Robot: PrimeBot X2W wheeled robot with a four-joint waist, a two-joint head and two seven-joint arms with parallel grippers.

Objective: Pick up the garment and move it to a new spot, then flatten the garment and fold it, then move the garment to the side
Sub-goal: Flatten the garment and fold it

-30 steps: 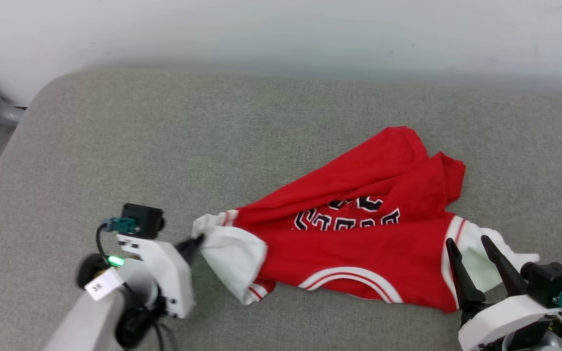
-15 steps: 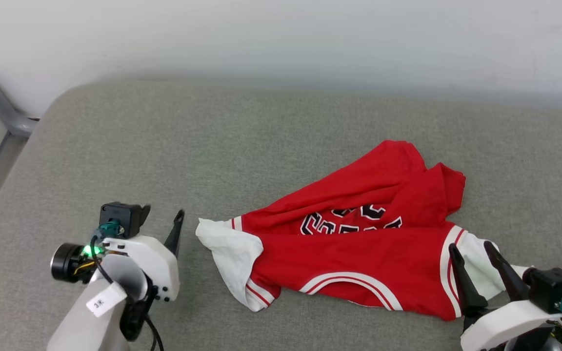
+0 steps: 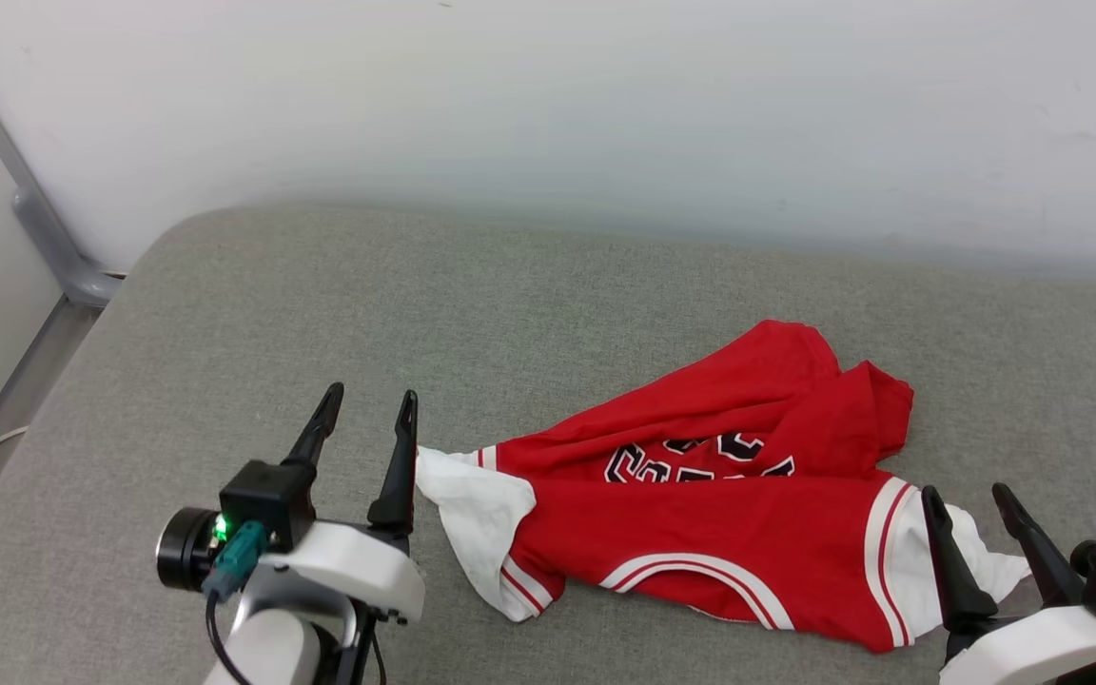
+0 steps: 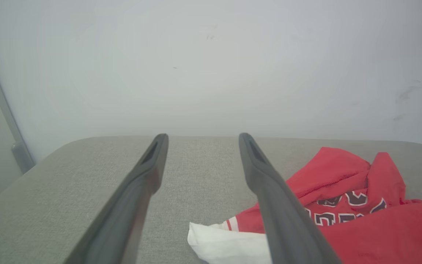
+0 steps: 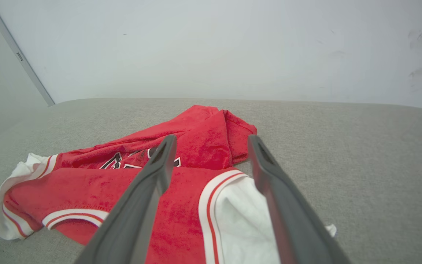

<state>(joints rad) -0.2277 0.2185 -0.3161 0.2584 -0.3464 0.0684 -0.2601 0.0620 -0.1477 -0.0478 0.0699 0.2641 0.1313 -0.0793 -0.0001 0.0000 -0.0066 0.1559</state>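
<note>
Red jersey (image 3: pixel 700 523), crumpled and partly folded over itself, lying right of centre on grey cushion (image 3: pixel 320 304). Left gripper (image 3: pixel 371 392) spread and empty, just beside white sleeve (image 3: pixel 472 504); right gripper (image 3: pixel 965 489) spread likewise at opposite sleeve (image 3: pixel 910 571), holding nothing.

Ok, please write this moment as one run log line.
garment: crumpled on grey cushion | left gripper: open, beside white sleeve | right gripper: open, at other sleeve
</note>
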